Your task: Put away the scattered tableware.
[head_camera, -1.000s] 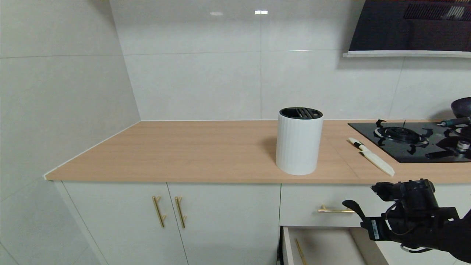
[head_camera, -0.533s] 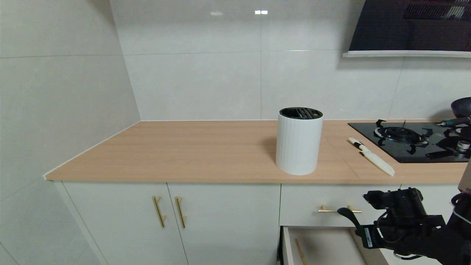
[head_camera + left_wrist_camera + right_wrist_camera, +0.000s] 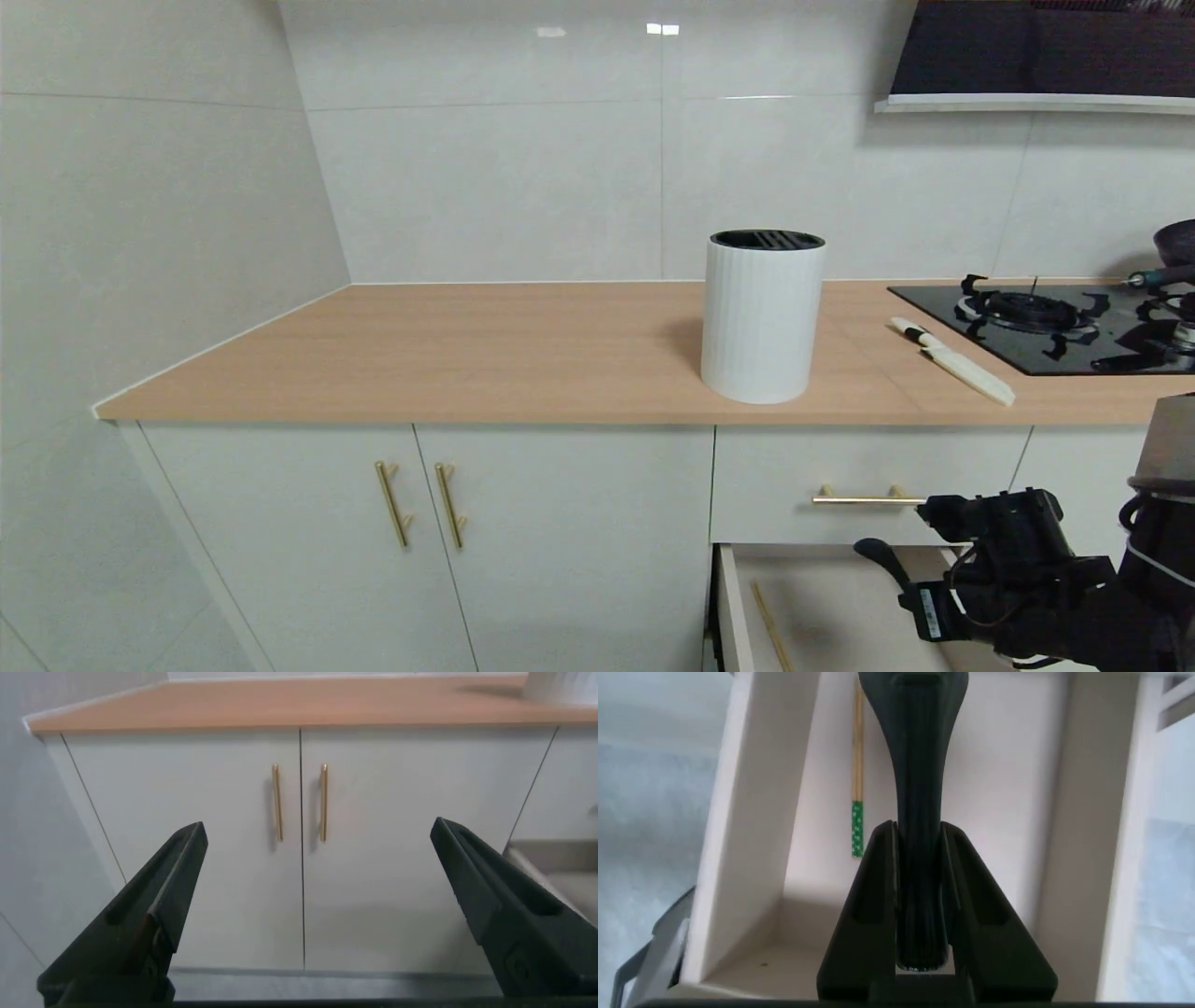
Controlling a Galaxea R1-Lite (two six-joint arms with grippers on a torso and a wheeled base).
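Over drawer (image 3: 757, 812), right fingers (image 3: 873, 896) grip one utensil (image 3: 915, 784); two chopsticks (image 3: 857, 765) inside.

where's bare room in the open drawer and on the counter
Drawer: the floor is bare from the chopsticks, lying along one side wall, across to the other wall; the right hand holds the black utensil above that patch. Counter: wide bare stretch from its left end to the white holder. Tighter between holder and stove, where the knife lies.
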